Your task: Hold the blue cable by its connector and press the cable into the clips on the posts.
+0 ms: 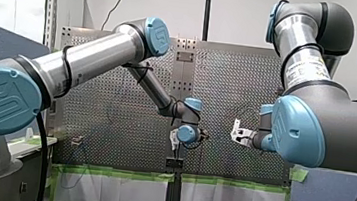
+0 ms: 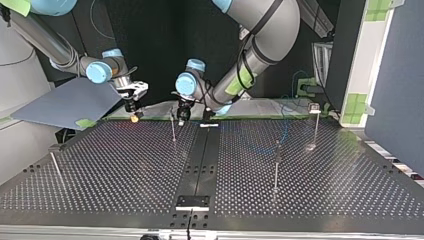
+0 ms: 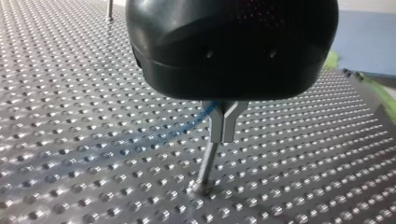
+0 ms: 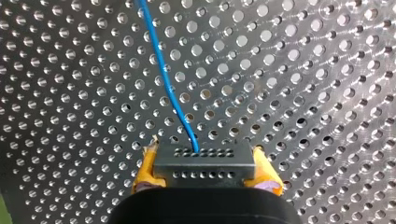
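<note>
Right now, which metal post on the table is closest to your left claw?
The post just left of the dark centre strip in the top view, standing right beside my left claw; the other three posts stand far off it.

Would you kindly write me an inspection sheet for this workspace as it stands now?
Surface: perforated metal table with a dark strip down its middle.
Job's things: blue cable leaves the dark connector; thin posts stand upright on the table.
Clutter: nothing seen.
Tools: my right tool, with yellow pads, is shut on the connector. My left tool, with metal fingers, is shut just above one post, and the blue cable runs into its fingers, apparently pinched.
Cables: black cables run along the arms.
Surroundings: green tape along the table's edge; grey board beside the table at the top view's left.
</note>
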Available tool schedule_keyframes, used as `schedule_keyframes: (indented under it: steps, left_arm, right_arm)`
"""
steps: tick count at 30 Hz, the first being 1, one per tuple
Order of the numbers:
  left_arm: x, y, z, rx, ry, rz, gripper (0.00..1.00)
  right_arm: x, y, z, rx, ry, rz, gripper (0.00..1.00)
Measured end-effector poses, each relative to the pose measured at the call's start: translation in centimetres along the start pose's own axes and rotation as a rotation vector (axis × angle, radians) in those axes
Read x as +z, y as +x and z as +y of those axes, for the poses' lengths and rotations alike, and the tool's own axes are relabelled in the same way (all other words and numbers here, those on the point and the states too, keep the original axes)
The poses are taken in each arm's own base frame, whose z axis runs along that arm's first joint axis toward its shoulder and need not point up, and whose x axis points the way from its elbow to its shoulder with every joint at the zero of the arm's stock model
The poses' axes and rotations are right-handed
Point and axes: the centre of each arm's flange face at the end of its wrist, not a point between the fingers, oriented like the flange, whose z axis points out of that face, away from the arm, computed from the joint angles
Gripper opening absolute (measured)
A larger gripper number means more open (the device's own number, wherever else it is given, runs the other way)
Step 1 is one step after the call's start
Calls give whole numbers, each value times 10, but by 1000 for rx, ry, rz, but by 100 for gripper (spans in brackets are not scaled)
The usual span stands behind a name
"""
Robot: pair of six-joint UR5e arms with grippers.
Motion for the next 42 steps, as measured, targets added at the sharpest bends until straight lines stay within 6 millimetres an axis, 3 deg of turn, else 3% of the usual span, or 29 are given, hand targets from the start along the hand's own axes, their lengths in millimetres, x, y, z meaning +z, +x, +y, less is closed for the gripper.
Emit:
schedule_keyframes:
  steps: [16, 17, 18, 20, 21, 23, 24, 25, 42]
  left_arm:
    - [11, -9, 18, -4, -21, -5, 0]
    - [12, -9, 19, -2, -23, -4, 7]
    - [12, -9, 20, 1, -24, -4, 7]
    - [12, -9, 20, 9, -26, -2, 29]
    - [11, -9, 21, 15, -28, 1, 29]
    - [11, -9, 22, 33, -38, 8, 71]
    - [10, -9, 23, 42, -44, 11, 71]
    - [10, -8, 24, 52, -49, 15, 99]
    - [-3, -8, 29, 172, -110, 106, 99]
  right_arm:
    - [6, 8, 3, -6, 0, 14, 0]
    - [6, 8, 3, -6, 0, 15, 0]
    - [6, 8, 3, -6, 1, 15, 0]
    - [6, 8, 3, -6, 1, 15, 0]
    - [6, 8, 3, -6, 0, 15, 0]
    - [6, 8, 3, -5, 0, 13, 0]
    - [6, 7, 3, -5, 0, 11, 0]
    - [6, 7, 3, -4, 0, 9, 0]
    - [4, 6, 3, 2, -2, -4, 0]
